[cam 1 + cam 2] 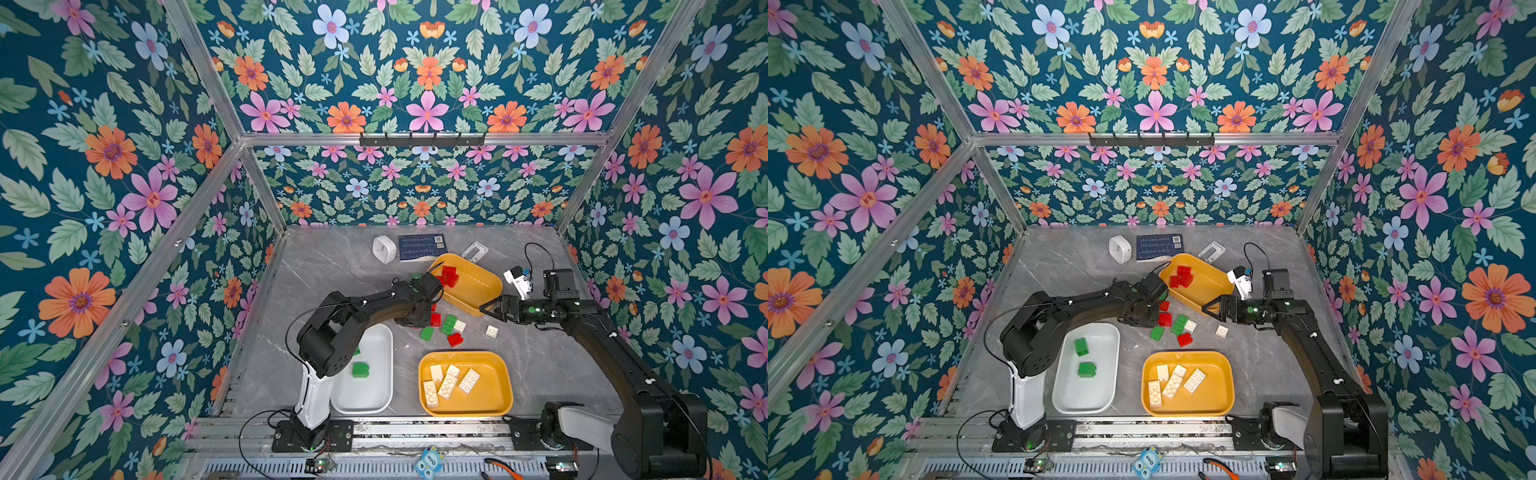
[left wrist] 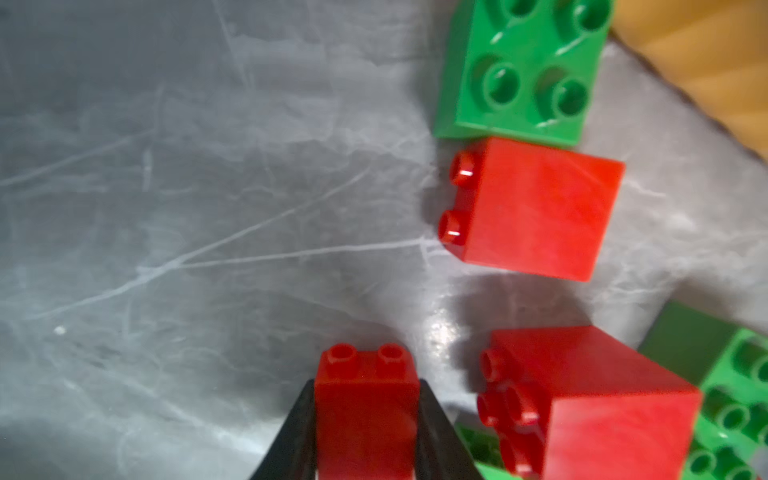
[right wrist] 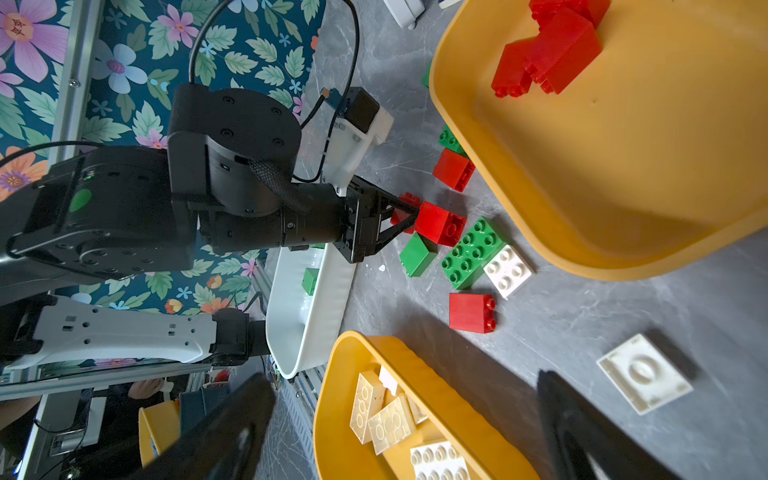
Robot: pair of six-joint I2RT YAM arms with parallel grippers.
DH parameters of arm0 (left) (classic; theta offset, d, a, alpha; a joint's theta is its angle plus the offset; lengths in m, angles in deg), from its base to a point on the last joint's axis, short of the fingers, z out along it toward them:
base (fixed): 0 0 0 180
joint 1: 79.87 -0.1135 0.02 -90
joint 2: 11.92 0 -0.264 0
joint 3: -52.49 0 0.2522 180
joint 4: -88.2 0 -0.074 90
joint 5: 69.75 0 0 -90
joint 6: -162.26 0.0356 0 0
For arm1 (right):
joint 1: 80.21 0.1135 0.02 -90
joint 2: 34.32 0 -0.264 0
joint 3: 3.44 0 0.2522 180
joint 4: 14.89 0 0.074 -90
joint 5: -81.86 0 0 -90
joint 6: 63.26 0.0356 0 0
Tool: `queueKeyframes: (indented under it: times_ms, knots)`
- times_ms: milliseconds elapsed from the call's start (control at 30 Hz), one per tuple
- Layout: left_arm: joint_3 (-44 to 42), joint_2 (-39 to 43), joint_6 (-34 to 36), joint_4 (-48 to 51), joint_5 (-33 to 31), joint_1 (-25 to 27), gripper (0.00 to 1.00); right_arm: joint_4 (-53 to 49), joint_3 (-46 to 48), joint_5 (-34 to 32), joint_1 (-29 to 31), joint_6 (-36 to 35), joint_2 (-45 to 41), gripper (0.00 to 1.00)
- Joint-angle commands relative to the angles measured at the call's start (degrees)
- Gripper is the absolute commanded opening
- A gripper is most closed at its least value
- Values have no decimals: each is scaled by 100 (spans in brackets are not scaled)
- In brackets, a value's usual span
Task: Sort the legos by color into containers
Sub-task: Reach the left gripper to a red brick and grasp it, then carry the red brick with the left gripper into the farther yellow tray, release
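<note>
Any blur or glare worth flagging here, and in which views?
Left wrist view: the held red brick and the left gripper's fingers clamping it are soft; a glare patch sits on the marble table. Right wrist view: the right gripper's fingers, open, are dark blurs, while the green oblong brick beyond is sharp. Both top views: evenly lit, sharp.

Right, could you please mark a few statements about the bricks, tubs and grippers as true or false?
1. The left gripper is shut on a red brick. True.
2. The white tub holds red bricks. False: it holds green bricks.
3. The right gripper grips a cream brick. False: it is open and empty.
4. The near yellow tub holds cream bricks. True.
5. Every brick is in a tub. False: loose bricks lie between the tubs.
</note>
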Motion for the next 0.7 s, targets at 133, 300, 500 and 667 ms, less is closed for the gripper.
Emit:
queueKeyframes:
  times_ms: [133,300,500,667]
  knots:
    - [549,295,189,460,-3,-5,30,14,-25,-63,-5,-22,-29,99]
    - [1324,372,302,503,301,-10,31,85,-65,-164,-7,12,-29,99]
    - [2290,-121,735,195,676,-7,32,127,-149,-266,-3,49,-22,99]
    - [3052,-792,981,21,926,-13,33,85,-210,-314,-3,40,-48,99]
